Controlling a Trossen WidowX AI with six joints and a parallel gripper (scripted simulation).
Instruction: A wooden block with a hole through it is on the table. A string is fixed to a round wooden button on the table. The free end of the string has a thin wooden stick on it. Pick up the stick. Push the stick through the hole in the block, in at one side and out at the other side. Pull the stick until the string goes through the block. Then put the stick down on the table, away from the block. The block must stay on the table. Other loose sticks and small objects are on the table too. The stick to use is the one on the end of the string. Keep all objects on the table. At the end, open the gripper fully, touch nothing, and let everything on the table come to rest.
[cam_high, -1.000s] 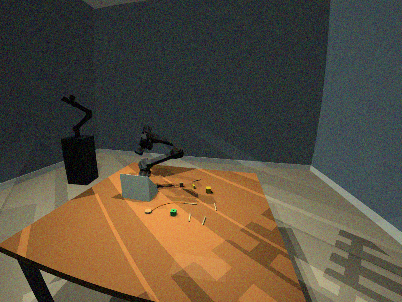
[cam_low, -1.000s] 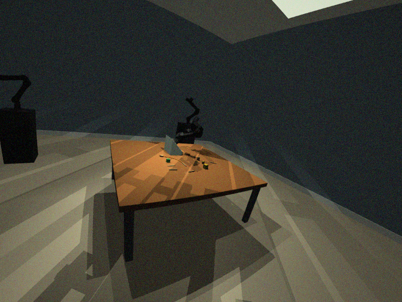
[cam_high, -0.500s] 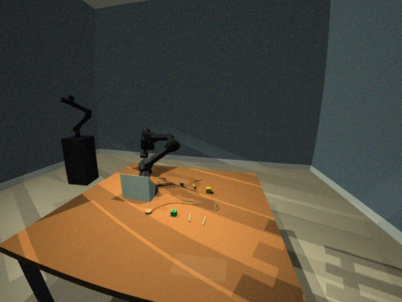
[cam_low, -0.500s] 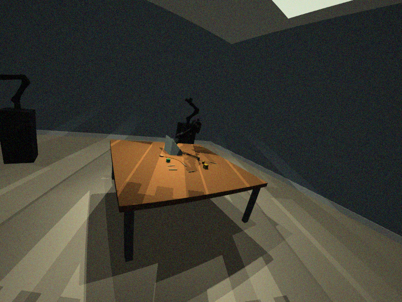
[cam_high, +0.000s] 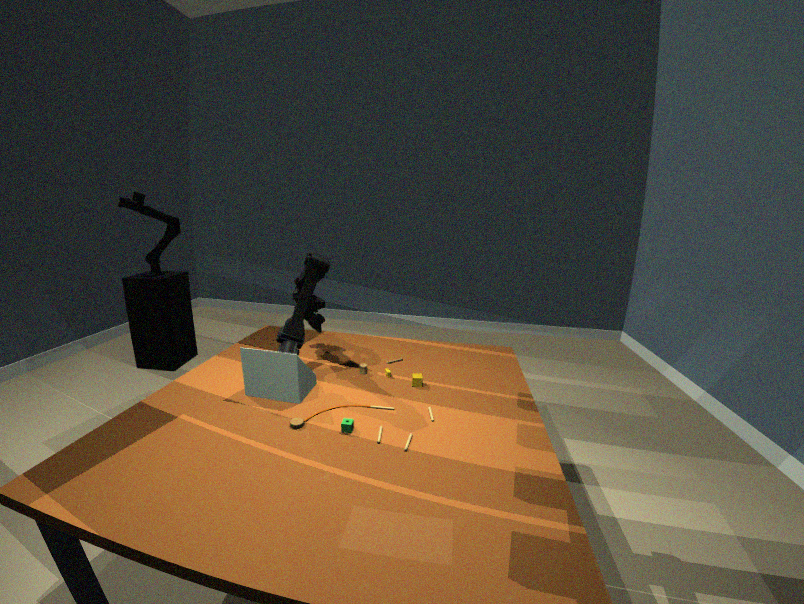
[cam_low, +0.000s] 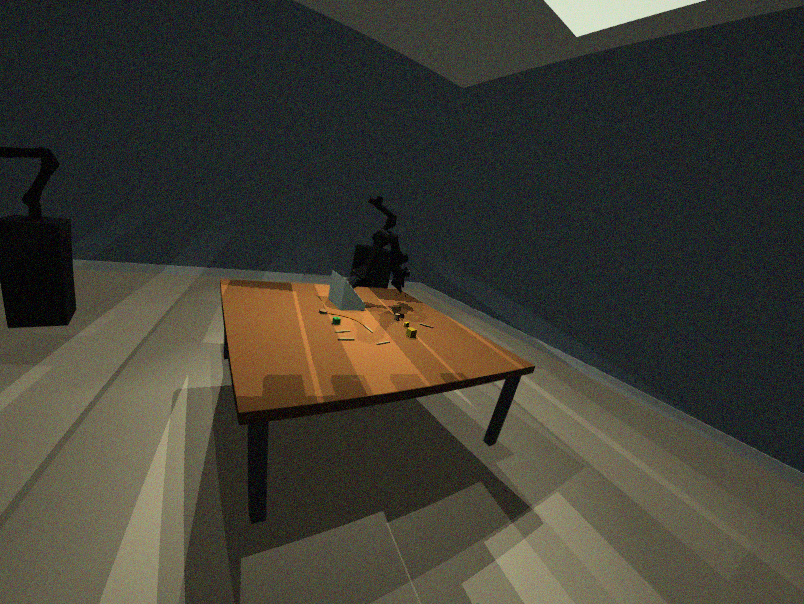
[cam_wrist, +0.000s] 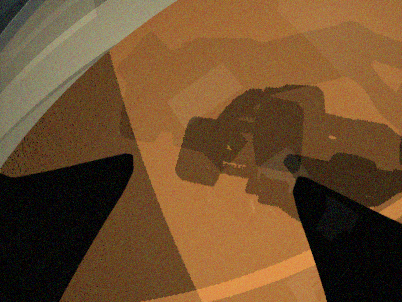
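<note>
Open end effector (cam_high: 317, 330) (cam_low: 401, 291) (cam_wrist: 214, 174), seemingly above table (cam_high: 389, 494) (cam_low: 279, 364) (cam_wrist: 180, 225)

Looks black to charcoal grey along the jointed arm (cam_high: 303, 305) (cam_low: 396, 250), with chunky, rounded links and blocky bulges. Turns slightly lighter grey low down. Ends in broad black fingers, wedge-shaped, straight-edged, narrowing to small blunt tips.

Small green cube-shaped block (cam_high: 347, 427) (cam_low: 336, 321) sits flat, dark hole in top. Round wooden button (cam_high: 297, 423) (cam_low: 323, 312) lying nearby, thin brownish string (cam_high: 337, 407) (cam_low: 350, 317) just kinda curving past block, slim pale wooden stick (cam_high: 382, 408) (cam_low: 368, 328) flat at its end.
</note>
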